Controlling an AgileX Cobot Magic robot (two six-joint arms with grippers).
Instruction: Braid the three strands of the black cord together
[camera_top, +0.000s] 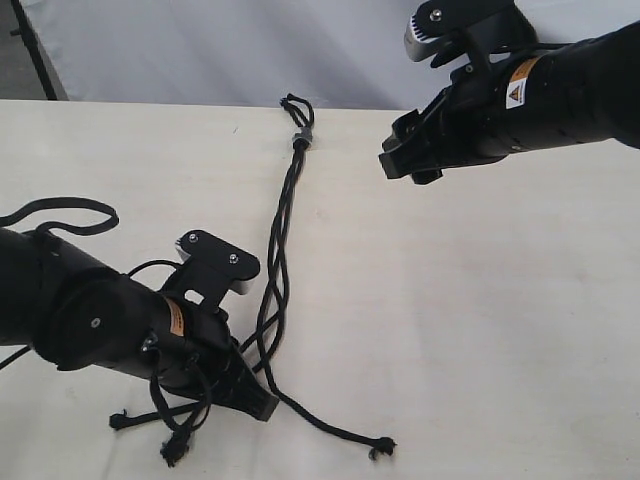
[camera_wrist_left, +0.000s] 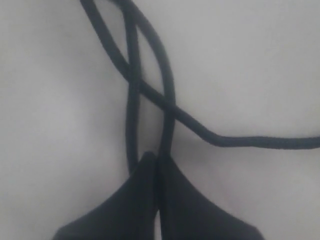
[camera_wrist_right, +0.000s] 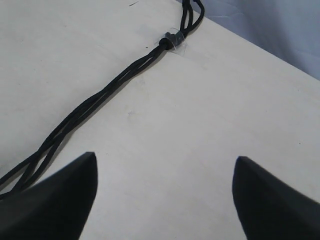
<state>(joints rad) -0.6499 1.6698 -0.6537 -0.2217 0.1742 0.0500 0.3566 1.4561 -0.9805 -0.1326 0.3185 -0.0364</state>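
Observation:
The black cord (camera_top: 284, 215) runs down the table from its small loop (camera_top: 297, 105) and grey band (camera_top: 303, 137), loosely twisted below the band. Lower down, the three strands (camera_top: 270, 310) spread apart. One knotted end (camera_top: 381, 447) lies at the front right, and two others (camera_top: 120, 420) lie under my left arm. My left gripper (camera_top: 262, 405) is low over the strands and shut on one strand (camera_wrist_left: 169, 125). A second strand (camera_wrist_left: 131, 120) passes beside its fingers and a third (camera_wrist_left: 260, 142) trails away. My right gripper (camera_top: 395, 160) hovers open beside the band (camera_wrist_right: 172, 40), holding nothing.
The pale table (camera_top: 480, 320) ends at a far edge just behind the loop, with a grey-blue backdrop (camera_top: 200, 50) beyond it. A smooth black arm cable (camera_top: 60, 210) loops at the left. The left arm covers part of the strand ends.

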